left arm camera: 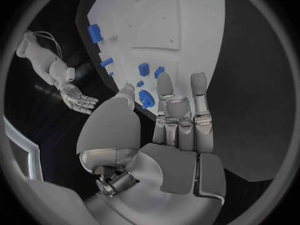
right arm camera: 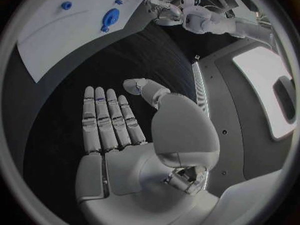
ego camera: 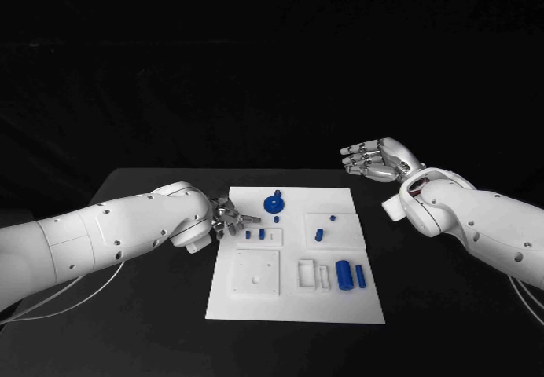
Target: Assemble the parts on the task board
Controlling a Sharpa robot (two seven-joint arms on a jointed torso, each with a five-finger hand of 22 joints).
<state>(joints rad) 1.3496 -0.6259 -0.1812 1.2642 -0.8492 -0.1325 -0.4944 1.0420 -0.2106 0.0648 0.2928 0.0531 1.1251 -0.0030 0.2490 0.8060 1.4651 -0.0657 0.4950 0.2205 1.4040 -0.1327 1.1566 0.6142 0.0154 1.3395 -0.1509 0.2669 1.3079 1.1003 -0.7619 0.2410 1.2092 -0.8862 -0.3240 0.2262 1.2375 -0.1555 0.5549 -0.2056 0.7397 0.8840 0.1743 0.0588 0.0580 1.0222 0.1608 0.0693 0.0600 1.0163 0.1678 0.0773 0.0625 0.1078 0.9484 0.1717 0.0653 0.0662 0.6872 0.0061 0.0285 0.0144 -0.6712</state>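
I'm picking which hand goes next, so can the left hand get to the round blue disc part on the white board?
Probably yes: the left hand hovers open beside the round blue disc part, nothing between.

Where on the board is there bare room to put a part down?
The task board is bare along its near edge, below the square plate and blue cylinders. It is crowded around the round blue part, beside the left hand.

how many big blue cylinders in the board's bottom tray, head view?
2. Both stand side by side in the tray area at the task board's near right: one blue cylinder on the left, another beside it. Smaller blue parts lie elsewhere; some may be hidden.
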